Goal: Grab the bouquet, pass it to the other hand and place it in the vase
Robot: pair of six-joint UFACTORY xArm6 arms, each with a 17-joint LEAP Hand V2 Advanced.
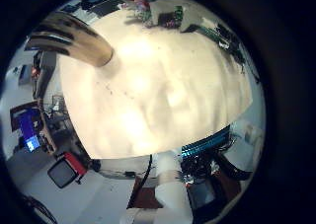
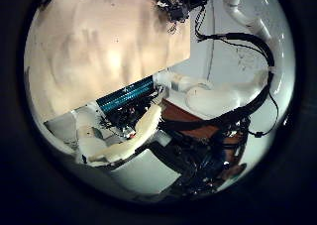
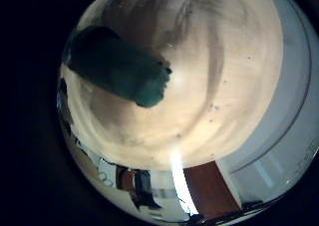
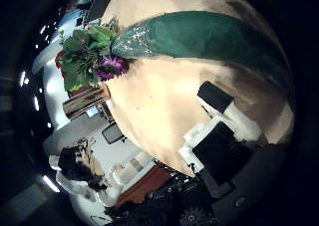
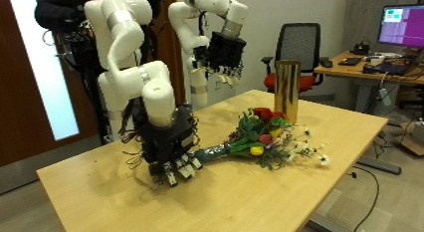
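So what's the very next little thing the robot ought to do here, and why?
Probably curl the right hand round the bouquet. The flowers lie flat on the table with their green wrap beside that hand, whose fingers look open. The left hand hangs well above the table and the vase stands empty.

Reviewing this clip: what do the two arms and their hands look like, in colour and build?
Both arms are glossy white, made of rounded tubular segments with bulging joints. Each ends in a blocky hand built of black and white parts with several jointed fingers. The right hand sits on the nearer arm, the left hand on the farther one. No markings can be read.
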